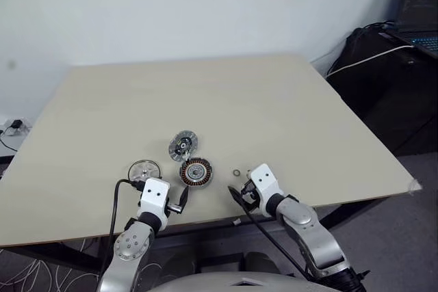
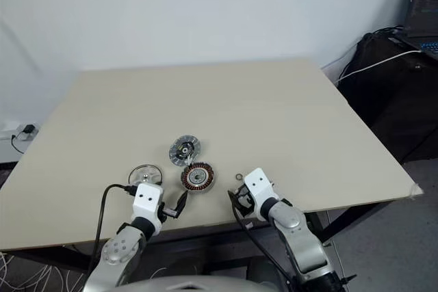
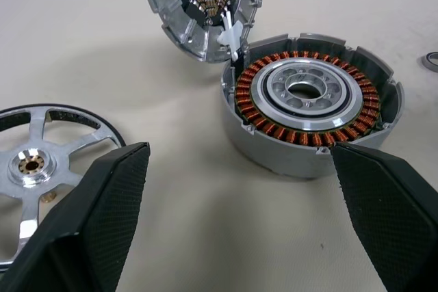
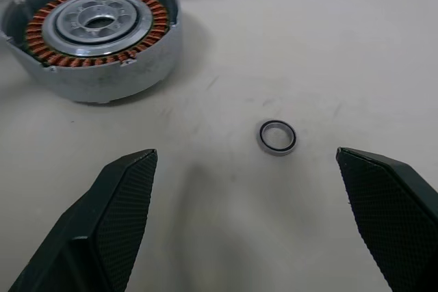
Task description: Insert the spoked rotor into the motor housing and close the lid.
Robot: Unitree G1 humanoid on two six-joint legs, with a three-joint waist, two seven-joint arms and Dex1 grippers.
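While both jaws gape, the motor housing sits ahead — ungripped.

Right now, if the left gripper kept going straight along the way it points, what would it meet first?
Probably the motor housing: it lies just ahead of the open left gripper, slightly toward one finger. The spoked rotor lies off to the other side. Depth is hard to judge.

Small ring on table (laptop beyond).
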